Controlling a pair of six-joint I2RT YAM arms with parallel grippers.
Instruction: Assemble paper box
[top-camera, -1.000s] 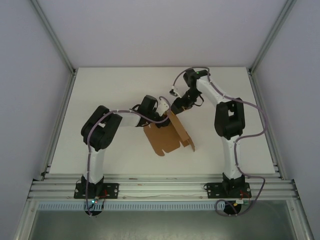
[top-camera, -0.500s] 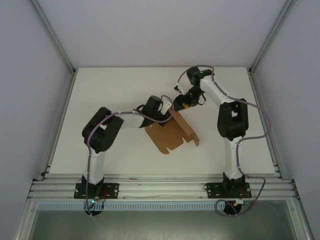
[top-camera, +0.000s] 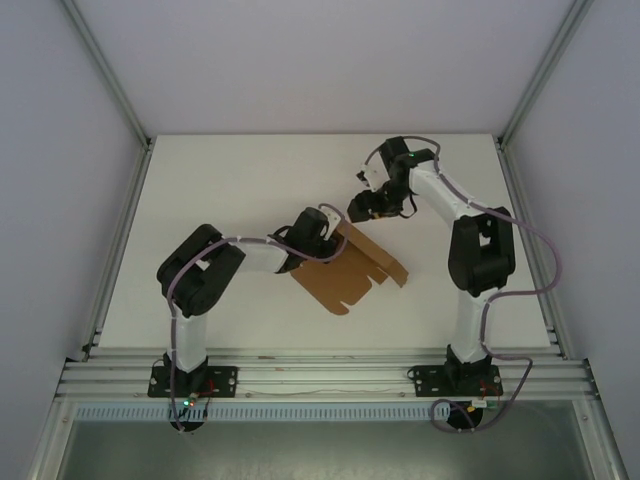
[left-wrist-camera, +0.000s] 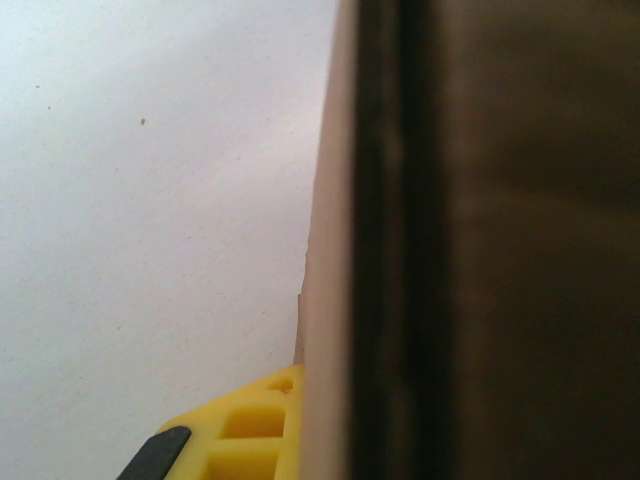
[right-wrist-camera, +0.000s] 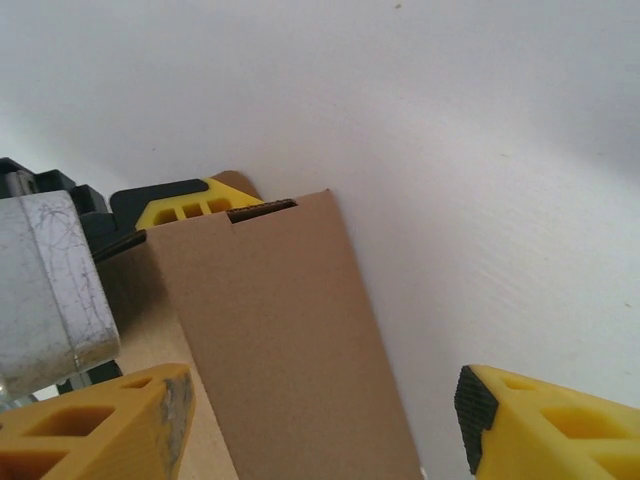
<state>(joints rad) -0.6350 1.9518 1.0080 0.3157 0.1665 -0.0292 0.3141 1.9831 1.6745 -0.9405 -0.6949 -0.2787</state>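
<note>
The paper box (top-camera: 345, 272), a thin, matte brown cardboard blank die-cut with rounded flaps and crease lines, is seen partly folded near the middle of the smooth white table (top-camera: 230, 180), with a narrow panel raised along its 2 o'clock side. Its 11 o'clock edge is pinched by the left gripper (top-camera: 324, 233), whose jaws are pressed together on the sheet. At 12 o'clock the right gripper (top-camera: 362, 208) is held near the box's far corner, its hollow-celled yellow fingers (right-wrist-camera: 540, 425) spread wide.

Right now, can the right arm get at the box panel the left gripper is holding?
Probably yes: the right gripper is open and faces the paper box with nothing between them; the left gripper pinches only its other end.
</note>
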